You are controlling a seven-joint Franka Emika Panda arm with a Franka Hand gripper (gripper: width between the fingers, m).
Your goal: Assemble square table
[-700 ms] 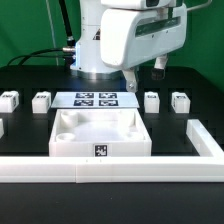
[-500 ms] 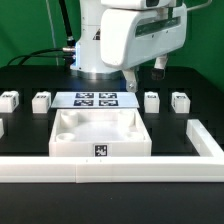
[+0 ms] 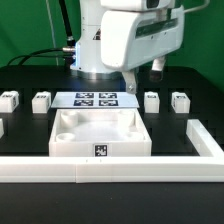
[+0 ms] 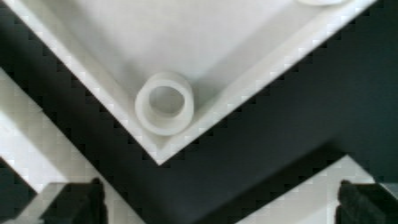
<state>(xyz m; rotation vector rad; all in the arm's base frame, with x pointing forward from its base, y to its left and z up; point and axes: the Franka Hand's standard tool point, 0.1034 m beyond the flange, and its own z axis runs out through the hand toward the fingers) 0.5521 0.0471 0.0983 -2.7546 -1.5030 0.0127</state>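
Observation:
The square table's white slab [image 3: 99, 131] lies flat on the black table, rim up, with a black-and-white tag [image 3: 100, 151] on its near edge. Several short white tagged leg blocks stand in a row behind it: two on the exterior view's left [image 3: 10, 99] [image 3: 41, 101] and two on the right [image 3: 152, 100] [image 3: 180, 100]. My gripper [image 3: 145, 72] hangs open above the slab's front right corner, holding nothing. In the wrist view one slab corner [image 4: 196, 60] with its round pocket [image 4: 166, 103] lies below the gripper [image 4: 217, 205], well apart from the dark fingertips [image 4: 71, 205].
The marker board [image 3: 95, 99] lies flat behind the slab, under the arm. A long white border rail [image 3: 110, 170] runs along the front and turns back at the right [image 3: 207, 142]. The arm's bulky white body [image 3: 125, 35] fills the upper middle.

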